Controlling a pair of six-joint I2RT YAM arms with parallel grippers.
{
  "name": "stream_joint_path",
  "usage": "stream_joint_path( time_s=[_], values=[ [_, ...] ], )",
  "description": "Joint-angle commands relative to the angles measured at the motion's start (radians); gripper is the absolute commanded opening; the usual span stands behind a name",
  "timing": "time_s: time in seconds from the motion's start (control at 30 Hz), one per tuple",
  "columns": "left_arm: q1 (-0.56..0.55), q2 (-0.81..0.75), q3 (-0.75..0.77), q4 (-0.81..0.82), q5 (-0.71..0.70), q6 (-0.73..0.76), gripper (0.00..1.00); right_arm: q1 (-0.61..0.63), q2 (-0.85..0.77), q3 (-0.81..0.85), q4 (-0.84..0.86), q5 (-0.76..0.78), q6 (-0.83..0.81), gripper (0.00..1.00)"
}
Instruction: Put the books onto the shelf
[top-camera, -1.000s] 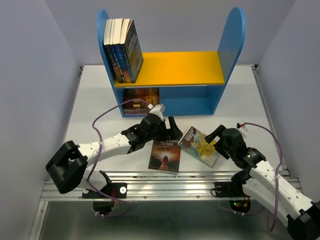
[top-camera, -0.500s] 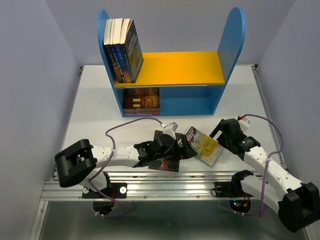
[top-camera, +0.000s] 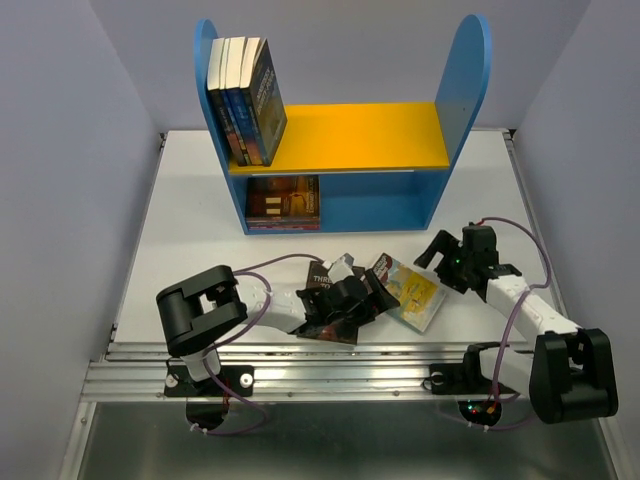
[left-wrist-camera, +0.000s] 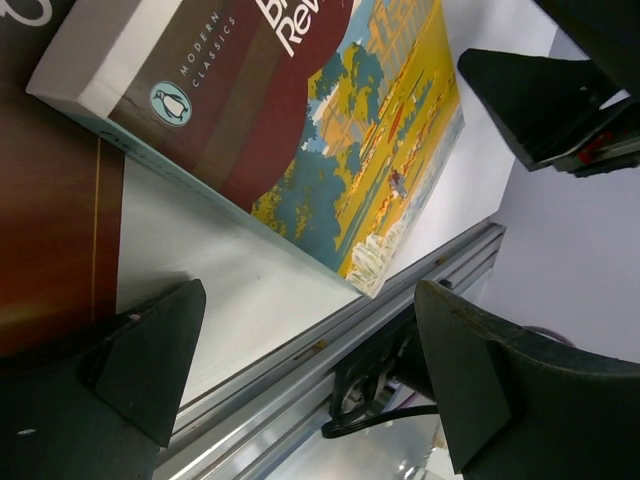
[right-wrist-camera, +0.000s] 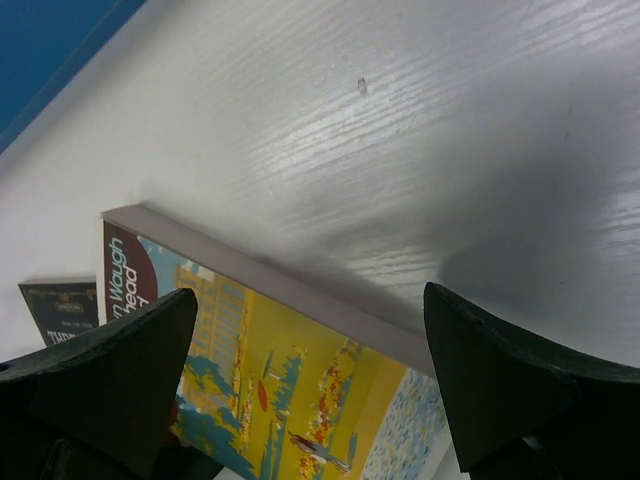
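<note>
Both arms have shifted in the last second. The left arm has folded back and swung right, bringing the left jaws over the dark book and up to the left corner of the yellow book. The right arm has moved slightly towards the far side and down, keeping the right jaws beside that yellow book.

Both pairs of jaws stand wide open and hold nothing. The yellow book lies flat on the desk between them, its long axis running from far-left to near-right. In the left wrist view its long near edge sits just beyond the open fingers, with the dark book at the left. In the right wrist view its far edge lies between the fingers.

The left jaws look slightly nearer, though neither could close across the book's short width. Several books already stand on the upper board of the shelf, and a stack of others lies in the lower compartment.
</note>
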Motion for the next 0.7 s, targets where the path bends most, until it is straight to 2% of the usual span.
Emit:
stream_joint_path(
  time_s=[0.0,0.17,0.33,0.4,0.53,0.67],
  values=[
    [0.014,0.012,0.008,-0.003,-0.053,-0.064,0.99,-0.017,0.018,-0.042,0.08,-0.151,-0.062,1.0],
    [0.045,0.013,0.007,-0.015,-0.074,-0.075,0.98,-0.017,0.029,-0.067,0.084,-0.312,-0.08,0.98],
    [0.091,0.004,-0.026,-0.026,-0.082,-0.09,0.98,-0.017,-0.037,-0.102,0.085,-0.514,-0.094,0.96],
    [0.106,0.001,-0.033,-0.026,-0.082,-0.085,0.96,-0.017,-0.066,-0.111,0.085,-0.591,-0.086,0.94],
    [0.112,-0.004,-0.029,-0.033,-0.089,-0.076,0.81,-0.017,-0.106,-0.108,0.085,-0.669,-0.082,0.92],
    [0.112,0.001,-0.024,-0.04,-0.088,-0.073,0.75,-0.017,-0.112,-0.11,0.11,-0.769,-0.06,0.88]
  ],
)
